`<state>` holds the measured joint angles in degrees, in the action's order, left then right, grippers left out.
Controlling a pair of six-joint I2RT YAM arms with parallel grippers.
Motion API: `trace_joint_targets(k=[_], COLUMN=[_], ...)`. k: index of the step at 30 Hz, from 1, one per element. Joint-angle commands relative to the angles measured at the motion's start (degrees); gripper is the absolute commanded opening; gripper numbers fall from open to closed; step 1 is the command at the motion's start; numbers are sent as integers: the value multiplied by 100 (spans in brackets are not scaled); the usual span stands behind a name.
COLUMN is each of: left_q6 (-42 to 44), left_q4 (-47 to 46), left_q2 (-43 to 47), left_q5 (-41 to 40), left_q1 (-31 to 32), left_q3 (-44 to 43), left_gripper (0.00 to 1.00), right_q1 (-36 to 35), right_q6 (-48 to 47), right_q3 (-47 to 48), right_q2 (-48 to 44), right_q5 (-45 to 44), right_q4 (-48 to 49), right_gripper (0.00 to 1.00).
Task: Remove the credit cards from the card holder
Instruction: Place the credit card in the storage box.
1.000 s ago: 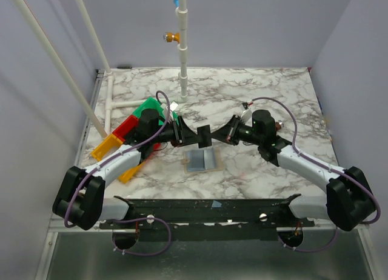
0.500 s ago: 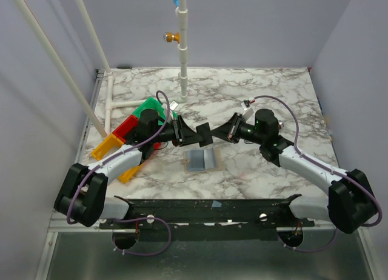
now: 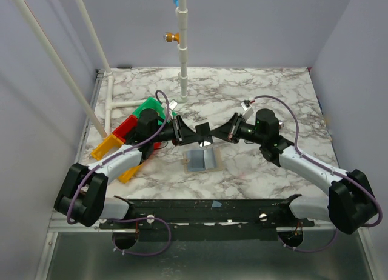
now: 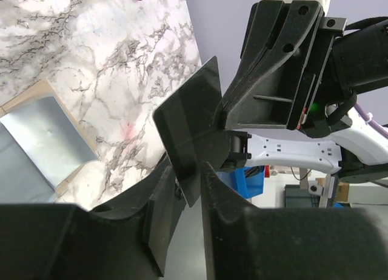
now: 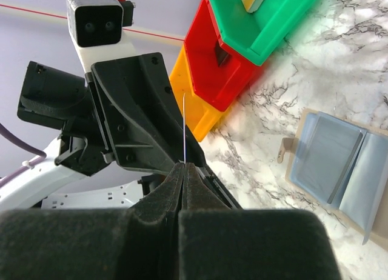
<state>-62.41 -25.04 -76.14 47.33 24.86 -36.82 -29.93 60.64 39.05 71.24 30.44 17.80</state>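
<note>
The card holder point(image 3: 201, 160) lies open on the marble table, tan rim, grey-blue inside; it also shows in the left wrist view point(image 4: 36, 140) and the right wrist view point(image 5: 339, 165). Both grippers meet in the air just above and behind it. A dark credit card point(image 3: 204, 134) is held between them. My right gripper point(image 5: 184, 166) is shut on the card's edge, seen edge-on as a thin line point(image 5: 184, 128). My left gripper point(image 4: 191, 171) has its jaws apart with the card's corner point(image 4: 188, 128) between them. No other card shows clearly.
Green point(image 3: 151, 107), red point(image 3: 124, 128) and orange point(image 3: 106, 145) plastic trays stand at the left, beside the left arm. A white pipe post point(image 3: 183, 50) rises at the back middle. A slanted white pipe point(image 3: 54, 62) runs along the left side.
The right arm's wrist has shifted slightly to the right. The card stays held between the two grippers above the open card holder.
</note>
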Motion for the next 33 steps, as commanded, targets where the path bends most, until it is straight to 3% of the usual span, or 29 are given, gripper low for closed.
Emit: trace_joint_targets(k=[1,5,9,14,15,18,21,26,33], left_q6=[-24,-26,10,90,146,423,840,1726,3143], left_q4=[-255,-254,-203,-74,-8,445,1139,2688,4974], left_q2=[-16,12,20,38,43,123,243,493,846], left_q5=[177,179,165,139,132,32,-148,-775,-2484], left_q1=[-2,0,-3,1,1,10,18,19,45], left_q3=[-2,14,-12,-28,-57,-168,-342,-779,-1535], left_gripper=[22,6,0,0,0,0,0,0,0], right_q1=[-20,-17,-18,-19,-19,-21,-14,-19,-20], right_q6=[36,28,-39,-188,-237,-376,-534,-873,-1318], right_q3=[-125,-150,-159,-113,-96,-48,48,216,400], right_q2=[19,23,34,2,-7,-56,-130,-249,-342], right_q5=[214,182,166,64,32,-107,-307,-723,-1178], right_q4=[215,207,175,-26,-82,-262,-545,-1080,-1655], right_gripper=[1,1,1,2,10,55,74,83,84])
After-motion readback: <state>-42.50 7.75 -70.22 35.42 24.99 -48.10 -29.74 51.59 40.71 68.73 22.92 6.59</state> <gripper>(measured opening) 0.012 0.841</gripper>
